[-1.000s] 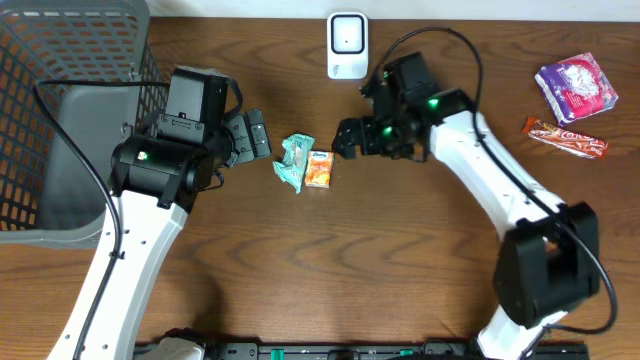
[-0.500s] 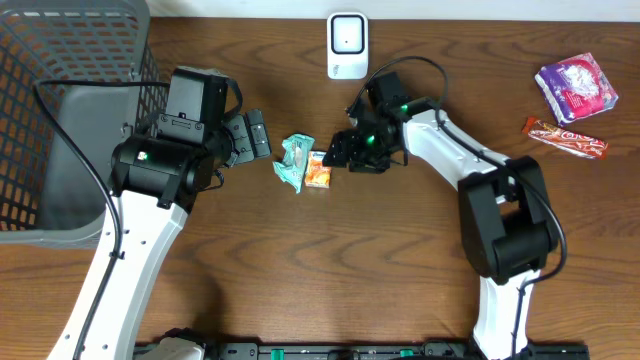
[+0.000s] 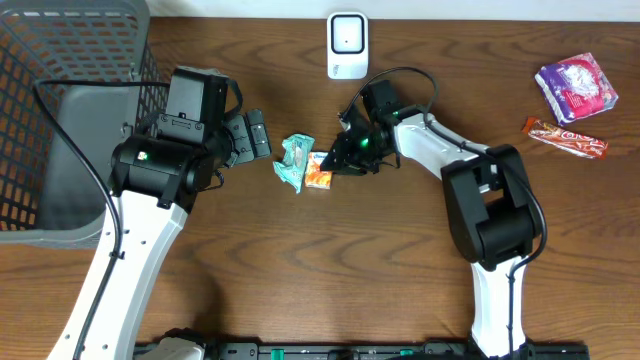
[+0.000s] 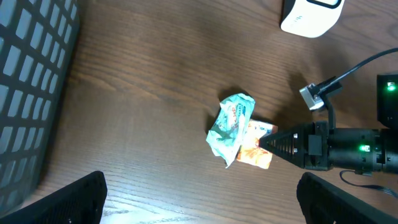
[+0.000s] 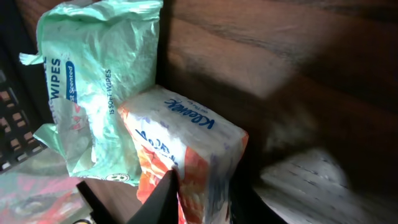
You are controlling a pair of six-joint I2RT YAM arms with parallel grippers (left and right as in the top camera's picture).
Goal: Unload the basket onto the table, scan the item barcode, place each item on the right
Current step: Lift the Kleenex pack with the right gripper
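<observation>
Early days on this one, I reckon. The orange-and-white soft tissue pack (image 3: 318, 172) is lying flat around the middle of the dark wooden table (image 3: 400, 260), touching the crinkly green plastic wipes packet (image 3: 294, 160) at its 9 o'clock. The right gripper (image 3: 336, 160) has reached in from the pack's 3 o'clock, and its jaws look pinched on that end of it, so I'd call the grab made, but no lift yet. The white boxy barcode scanner (image 3: 347, 45) sits well apart at the pack's 12 o'clock, so carrying it over and showing the barcode is all still to do. The left gripper (image 3: 256, 135) hangs at 9 o'clock of the wipes, jaws spread wide, holding nothing.
</observation>
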